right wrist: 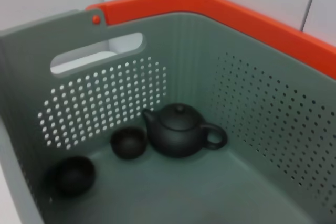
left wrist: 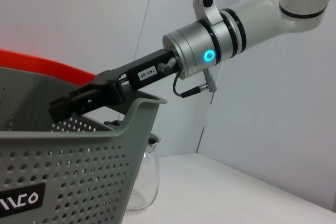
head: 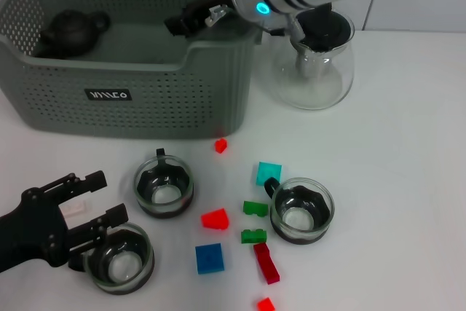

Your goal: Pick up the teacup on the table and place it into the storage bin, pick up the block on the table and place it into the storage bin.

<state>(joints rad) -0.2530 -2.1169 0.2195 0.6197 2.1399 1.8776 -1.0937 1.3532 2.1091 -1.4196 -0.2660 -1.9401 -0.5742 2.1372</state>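
The grey-green perforated storage bin (head: 109, 96) stands at the back left and also shows in the left wrist view (left wrist: 79, 177). My right gripper (head: 178, 22) reaches over its right rim; from the side it hovers just above that rim (left wrist: 73, 103). The right wrist view looks into the bin (right wrist: 273, 108): a black teapot (right wrist: 181, 129) and two small black cups (right wrist: 128, 142) (right wrist: 76, 174) sit on its floor. My left gripper (head: 113, 196) is open and empty, low over the table at front left, beside a glass teacup (head: 120, 261). Two more glass teacups (head: 164, 186) (head: 302, 210) stand on the table.
A clear glass teapot with black lid (head: 317, 63) stands right of the bin under my right arm. Several small blocks lie between the teacups: red (head: 215, 218), blue (head: 209, 258), cyan (head: 268, 172), green (head: 253, 236), dark red (head: 266, 262). A small white piece (head: 73, 209) lies between my left fingers.
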